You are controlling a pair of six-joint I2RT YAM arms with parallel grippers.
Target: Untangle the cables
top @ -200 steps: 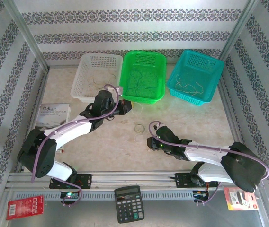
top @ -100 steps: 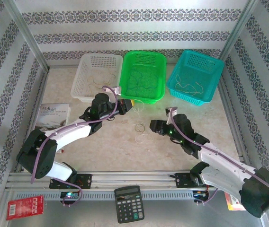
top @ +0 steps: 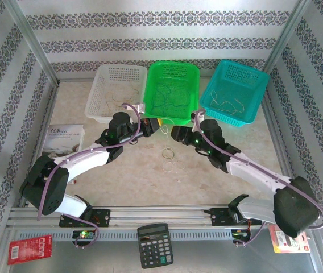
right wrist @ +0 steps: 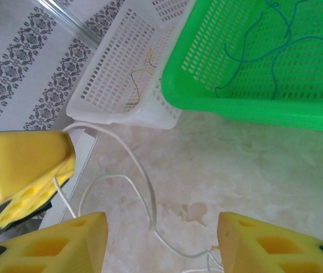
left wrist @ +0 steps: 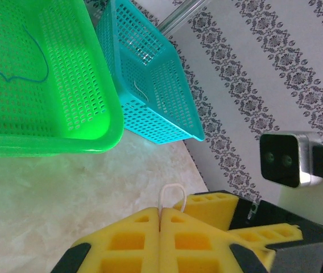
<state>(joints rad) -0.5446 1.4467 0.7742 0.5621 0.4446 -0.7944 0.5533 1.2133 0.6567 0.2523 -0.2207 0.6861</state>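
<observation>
While the left hand [left wrist: 159,215] pinches a whitish cable [left wrist: 169,187], the right hand [right wrist: 161,227] gapes nearby.

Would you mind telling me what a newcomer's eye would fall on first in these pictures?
The three bright baskets in a row at the far side of the table stand out first: a white basket, a green basket and a teal basket. Just in front of the green one the two arms meet. The left gripper is shut on a whitish cable, which runs on between the jaws of the open right gripper.
</observation>
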